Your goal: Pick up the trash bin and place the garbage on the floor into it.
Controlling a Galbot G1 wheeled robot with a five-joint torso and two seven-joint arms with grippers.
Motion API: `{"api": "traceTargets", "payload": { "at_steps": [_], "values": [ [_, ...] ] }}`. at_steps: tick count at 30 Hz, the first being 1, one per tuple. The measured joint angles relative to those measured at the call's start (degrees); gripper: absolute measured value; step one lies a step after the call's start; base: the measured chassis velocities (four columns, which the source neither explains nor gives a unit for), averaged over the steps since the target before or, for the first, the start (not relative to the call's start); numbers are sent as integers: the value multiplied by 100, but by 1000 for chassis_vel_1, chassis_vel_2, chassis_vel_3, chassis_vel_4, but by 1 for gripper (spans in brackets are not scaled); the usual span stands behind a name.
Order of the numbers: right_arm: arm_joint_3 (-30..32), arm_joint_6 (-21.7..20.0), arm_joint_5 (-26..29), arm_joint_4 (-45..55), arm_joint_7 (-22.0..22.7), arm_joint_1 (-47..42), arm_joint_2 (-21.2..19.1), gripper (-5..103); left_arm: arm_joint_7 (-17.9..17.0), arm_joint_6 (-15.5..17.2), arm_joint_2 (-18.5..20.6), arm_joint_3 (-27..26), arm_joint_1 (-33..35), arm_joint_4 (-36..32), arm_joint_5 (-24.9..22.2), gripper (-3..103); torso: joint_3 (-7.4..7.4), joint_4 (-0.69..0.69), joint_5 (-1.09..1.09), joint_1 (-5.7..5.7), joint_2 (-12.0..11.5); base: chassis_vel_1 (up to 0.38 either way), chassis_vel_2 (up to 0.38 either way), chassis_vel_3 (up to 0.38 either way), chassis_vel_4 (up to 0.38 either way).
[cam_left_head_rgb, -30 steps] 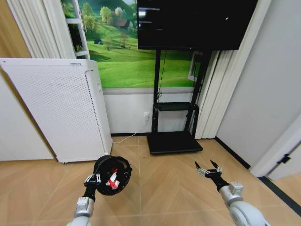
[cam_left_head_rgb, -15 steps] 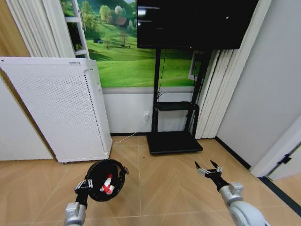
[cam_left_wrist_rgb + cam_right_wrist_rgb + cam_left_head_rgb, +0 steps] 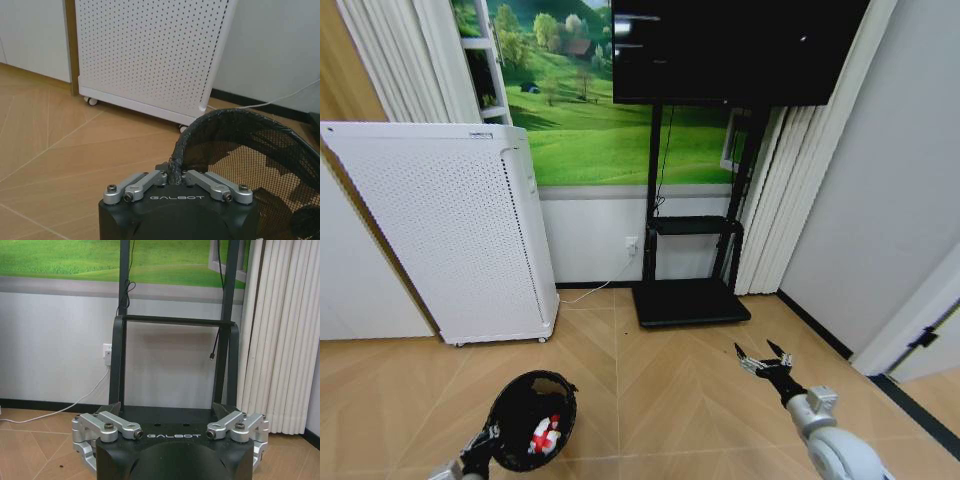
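The trash bin (image 3: 532, 420), a small black mesh basket, hangs low at the lower left of the head view with its mouth turned toward me. Red-and-white garbage (image 3: 544, 434) lies inside it. My left gripper (image 3: 483, 446) is shut on the bin's rim, and in the left wrist view its fingers (image 3: 172, 176) pinch the rim of the trash bin (image 3: 235, 145). My right gripper (image 3: 765, 361) hovers open over the floor at the lower right, holding nothing; the right wrist view shows its fingertips (image 3: 115, 409) spread wide.
A white perforated appliance (image 3: 450, 230) on casters stands at the left against the wall. A black TV stand (image 3: 690, 295) with a screen above stands in the middle, and white curtains (image 3: 790, 190) hang to its right. Bare wood floor (image 3: 660, 400) lies between the arms.
My left arm has pulled down and to the left toward me, carrying the trash bin with it. The right arm has stayed put.
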Motion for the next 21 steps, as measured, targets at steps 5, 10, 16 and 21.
{"api": "traceTargets", "payload": {
  "at_steps": [5, 10, 16, 21],
  "values": [
    [0, 0, 0, 0, 0, 0, 0, 100, -163, -1, 1, -3, 63, 119, 151, 4, 0, 0, 0, 0, 0, 0, 0, 0, 0],
    [0, 0, 0, 0, 0, 0, 0, 100, -257, -11, 3, -25, 69, 280, 206, 4, 0, 0, 1, 0, 0, 0, 0, 0, 0],
    [0, 0, 0, 0, 0, 0, 0, 100, -255, -73, -23, -48, 71, 429, 274, 4, 0, 0, 1, 0, 0, 0, 0, 0, 0],
    [0, 0, 0, 0, 0, 0, 0, 100, -283, -34, -18, -73, 151, 334, 179, 6, 0, 0, -1, 0, 0, 0, 0, 0, 0]
  ]
}}
